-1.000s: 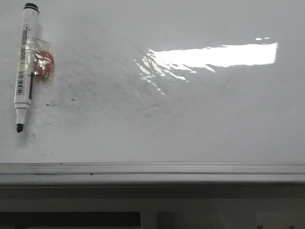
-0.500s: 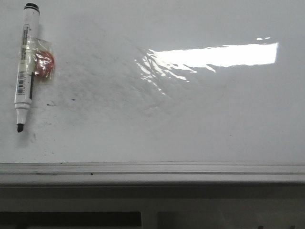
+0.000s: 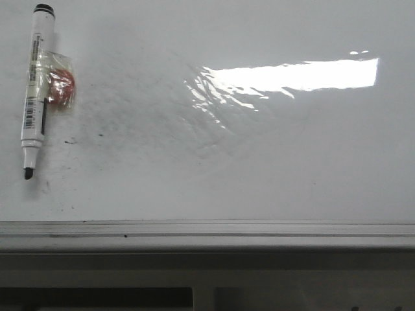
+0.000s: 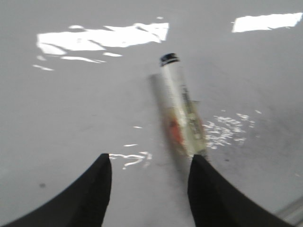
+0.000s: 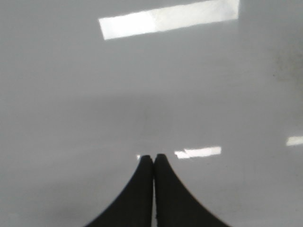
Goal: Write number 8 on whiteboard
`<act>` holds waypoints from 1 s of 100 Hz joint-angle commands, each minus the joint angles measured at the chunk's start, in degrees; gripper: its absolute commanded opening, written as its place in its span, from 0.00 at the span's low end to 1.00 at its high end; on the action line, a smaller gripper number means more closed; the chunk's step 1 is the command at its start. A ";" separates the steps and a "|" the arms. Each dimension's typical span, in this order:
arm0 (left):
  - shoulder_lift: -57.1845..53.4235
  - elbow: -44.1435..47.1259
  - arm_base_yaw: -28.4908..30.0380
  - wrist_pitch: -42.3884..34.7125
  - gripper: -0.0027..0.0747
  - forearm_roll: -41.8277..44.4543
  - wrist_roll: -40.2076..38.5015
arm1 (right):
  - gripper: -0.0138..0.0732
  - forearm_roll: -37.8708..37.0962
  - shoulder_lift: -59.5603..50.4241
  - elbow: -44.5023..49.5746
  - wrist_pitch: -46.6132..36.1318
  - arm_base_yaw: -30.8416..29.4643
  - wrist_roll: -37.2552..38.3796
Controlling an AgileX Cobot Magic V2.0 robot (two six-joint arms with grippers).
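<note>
Whiteboard [image 3: 259, 162] fills my front view: glossy white, faint grey smudges left of centre, bright glare patch [image 3: 292, 76] far right of centre, grey metal edge strip [image 3: 207, 234] along the near side. No 8 on it that I can see, just a few dark specks [image 3: 84, 138] near the marker.

Marker [image 3: 34, 87] lies flat at far left, black cap end far, black tip near, uncapped. White barrel with a barcode label. Small red-orange piece in clear wrap [image 3: 60, 87] sits against its right side, looks taped to the barrel.

Neither arm shows in the front view.

Left gripper [image 4: 149, 187]: fingers spread wide, nothing between them. It hangs over the board with the marker [image 4: 182, 111] just beyond the fingertips, closer to one finger [image 4: 210, 194] than the other; that view is blurred. Can't tell whether the finger touches the marker.

Right gripper [image 5: 153, 163]: fingers pressed together, tips meeting, holding nothing. Only bare board [image 5: 71, 118] and glare reflections below it.
</note>
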 commanded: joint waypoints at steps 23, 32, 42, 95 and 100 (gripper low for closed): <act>12.48 -3.26 -8.86 -12.02 0.48 -2.90 -0.61 | 0.08 -0.12 1.14 -1.86 -4.17 -0.49 -0.09; 15.76 -4.11 -9.06 -13.29 0.48 -2.90 -0.61 | 0.08 -0.12 1.14 -1.86 -4.06 -0.49 -0.09; 19.44 -4.81 -9.06 -14.53 0.48 -3.80 -0.61 | 0.08 -0.12 1.14 -1.86 -3.71 -0.49 -0.09; 25.57 -5.14 -9.06 -16.50 0.09 -9.16 -0.61 | 0.08 2.69 4.26 -2.99 -0.45 9.24 -0.09; 25.57 -5.14 -9.06 -16.61 0.01 -9.16 -0.61 | 0.08 2.69 5.57 -3.59 0.51 11.63 -0.09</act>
